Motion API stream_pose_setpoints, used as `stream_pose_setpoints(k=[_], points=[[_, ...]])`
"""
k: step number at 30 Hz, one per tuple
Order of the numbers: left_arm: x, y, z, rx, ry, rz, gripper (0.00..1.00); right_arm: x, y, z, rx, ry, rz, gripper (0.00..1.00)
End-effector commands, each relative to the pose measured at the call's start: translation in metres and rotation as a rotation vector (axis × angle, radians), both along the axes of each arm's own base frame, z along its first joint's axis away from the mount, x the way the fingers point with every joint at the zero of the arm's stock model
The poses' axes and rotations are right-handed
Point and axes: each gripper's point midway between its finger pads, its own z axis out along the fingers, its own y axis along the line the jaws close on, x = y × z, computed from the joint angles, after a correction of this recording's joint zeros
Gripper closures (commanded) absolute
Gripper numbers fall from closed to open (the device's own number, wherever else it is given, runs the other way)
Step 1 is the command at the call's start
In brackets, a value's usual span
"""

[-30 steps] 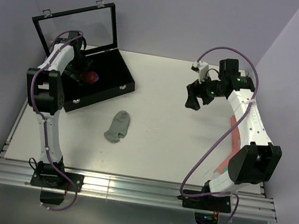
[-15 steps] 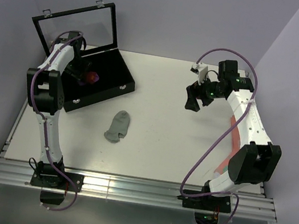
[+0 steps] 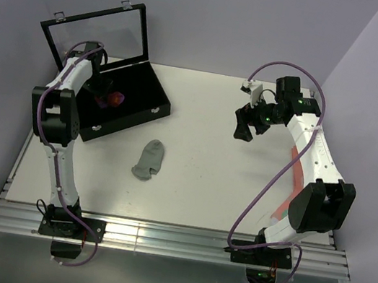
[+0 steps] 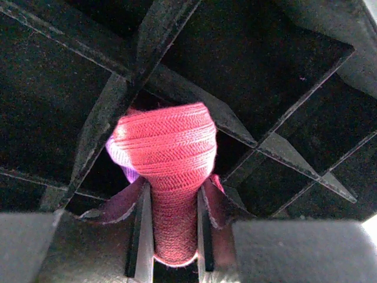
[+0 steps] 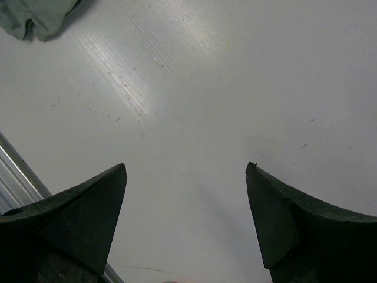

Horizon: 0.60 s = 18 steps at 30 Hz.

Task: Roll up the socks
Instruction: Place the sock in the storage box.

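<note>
Whereas the magenta sock (image 4: 168, 147) is gripped, the grey sock (image 3: 147, 160) lies near-to-far.

The magenta-red sock (image 4: 168, 159), rolled tight with purple showing, sits among the black case's (image 3: 146, 94) dividers at the table's (image 3: 204, 181) far-left corner. The grey ankle sock (image 3: 149, 159) lies flat, left of centre.

Ribbed knit magenta sock (image 4: 171, 147), matt table (image 5: 206, 88)
</note>
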Motion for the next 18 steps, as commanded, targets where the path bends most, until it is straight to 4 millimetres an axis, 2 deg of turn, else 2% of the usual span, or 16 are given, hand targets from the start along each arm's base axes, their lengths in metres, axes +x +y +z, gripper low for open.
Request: stream_pose_setpoints(k=[1,5,18], points=[[-0.023,0.002,-0.013,0.023,0.073,-0.003,1.0,-0.001,0.002,0.009,0.007,-0.041,0.018,0.11],[-0.034,0.003,-0.026,0.029,0.105,0.011,1.0,-0.001,0.002,0.007,0.006,-0.034,0.02,0.11],[-0.053,0.024,-0.05,0.122,0.213,0.096,1.0,-0.001,-0.001,0.002,-0.01,-0.029,0.017,0.11]])
